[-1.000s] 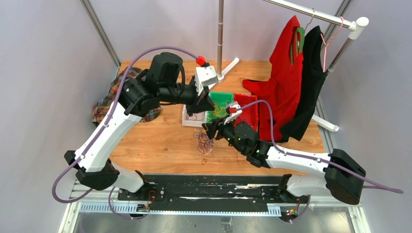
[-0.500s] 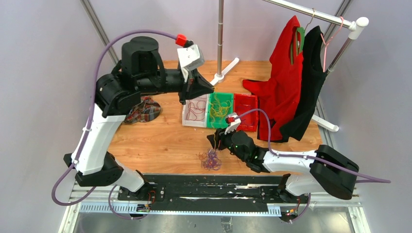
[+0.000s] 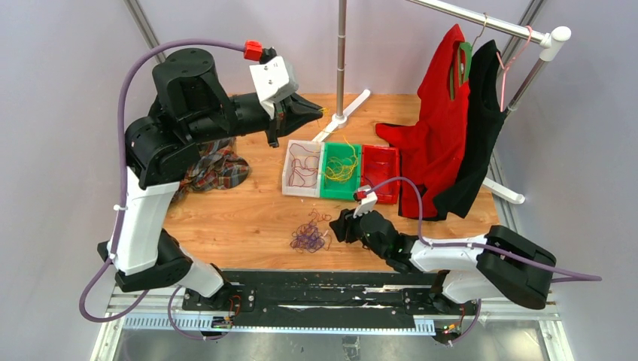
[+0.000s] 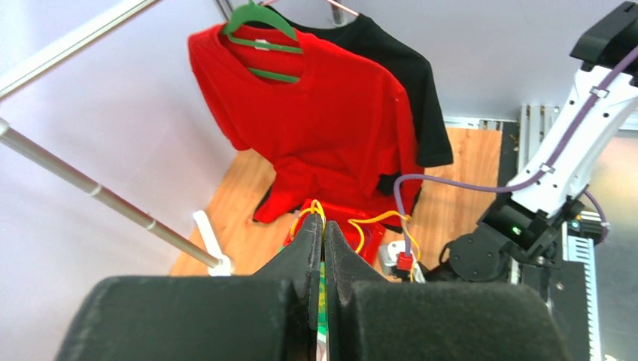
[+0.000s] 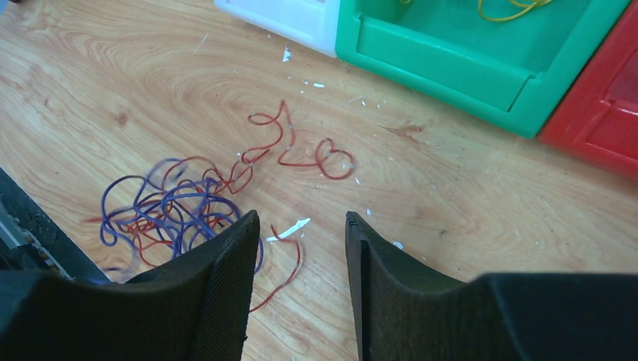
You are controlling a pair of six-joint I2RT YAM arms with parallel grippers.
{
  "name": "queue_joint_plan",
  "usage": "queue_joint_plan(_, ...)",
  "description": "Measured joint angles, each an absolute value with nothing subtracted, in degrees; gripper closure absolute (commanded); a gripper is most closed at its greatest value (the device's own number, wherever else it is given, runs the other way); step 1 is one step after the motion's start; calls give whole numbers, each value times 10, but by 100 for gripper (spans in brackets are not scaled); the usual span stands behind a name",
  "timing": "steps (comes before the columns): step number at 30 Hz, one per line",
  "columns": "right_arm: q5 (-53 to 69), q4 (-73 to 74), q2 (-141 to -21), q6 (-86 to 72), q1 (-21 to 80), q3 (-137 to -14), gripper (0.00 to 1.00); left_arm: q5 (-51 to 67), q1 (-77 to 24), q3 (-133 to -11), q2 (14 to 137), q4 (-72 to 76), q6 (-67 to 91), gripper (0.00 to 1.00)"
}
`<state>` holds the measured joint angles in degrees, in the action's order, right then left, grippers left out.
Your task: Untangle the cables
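We find the left gripper (image 4: 323,226) raised, clamped on a yellow cable (image 4: 376,219) that trails down towards the green bin (image 5: 451,68). The right gripper (image 5: 302,219) hangs low, jaws apart and empty, just beside the purple-and-red cable tangle (image 5: 173,210) on the table (image 5: 489,188).

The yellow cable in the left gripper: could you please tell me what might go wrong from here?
1. The left gripper is shut on the yellow cable, which appears to trail down into the green bin. Raising it higher may drag other yellow strands out.
2. The right gripper hangs open beside the purple and red tangle. Closing there would likely catch neither colour.
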<state>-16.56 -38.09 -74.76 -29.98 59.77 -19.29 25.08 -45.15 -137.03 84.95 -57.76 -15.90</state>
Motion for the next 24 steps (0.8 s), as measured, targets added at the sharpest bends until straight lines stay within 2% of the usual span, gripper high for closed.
queue_joint_plan(5,-168,-365,-714,-292,598,-189,47,243,-451,-1372,848,-558,-163,100)
queue_joint_plan(12,-172,-279,-586,-248,598,-219,38,242,-451,-1329,839,-553,-171,100)
queue_joint_plan(18,-212,-222,-522,-229,598,-246,40,242,-451,-1285,839,-545,-174,100)
queue_joint_plan(24,-277,-171,-489,-231,598,-233,44,236,-451,-1183,840,-512,-192,100)
